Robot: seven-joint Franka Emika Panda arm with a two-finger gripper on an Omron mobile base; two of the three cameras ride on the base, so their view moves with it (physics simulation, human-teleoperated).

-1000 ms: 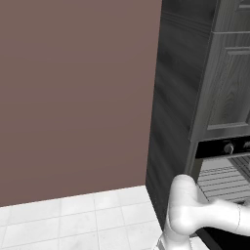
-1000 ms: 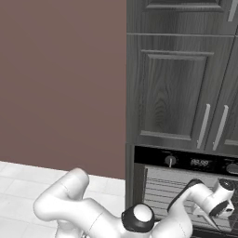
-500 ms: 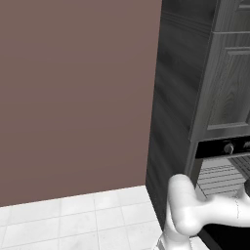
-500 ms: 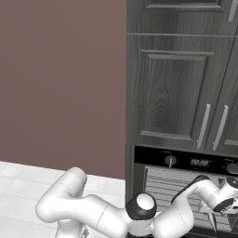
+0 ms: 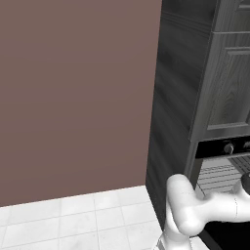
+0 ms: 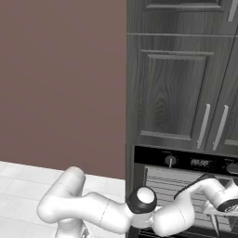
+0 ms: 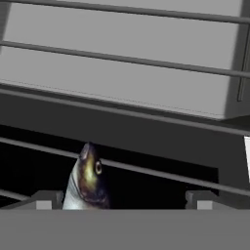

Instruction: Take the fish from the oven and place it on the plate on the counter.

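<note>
The oven (image 6: 186, 162) stands with its door down, and my arm reaches into its pale inside among the wire racks (image 7: 122, 58). The fish (image 7: 87, 181) is silvery with a dark back and a yellow eye. It lies on a lower rack with its head pointing away from the hand. My gripper (image 7: 126, 199) is open, its two fingertips (image 7: 46, 198) set wide apart. The fish's head rises between them, close to the left tip and apart from the right one. Its body is hidden below the frame. The plate and the counter are out of view.
Dark wood cupboard doors (image 6: 174, 93) rise above the oven's black control strip with round knobs (image 5: 228, 147). A plain brown wall (image 5: 73, 97) and white floor tiles (image 5: 73, 219) lie to the left. Rack bars (image 7: 146, 168) cross close above the fish.
The arm has stretched a little further into the oven, and the hand has shifted slightly right. The jaws have widened a touch.
</note>
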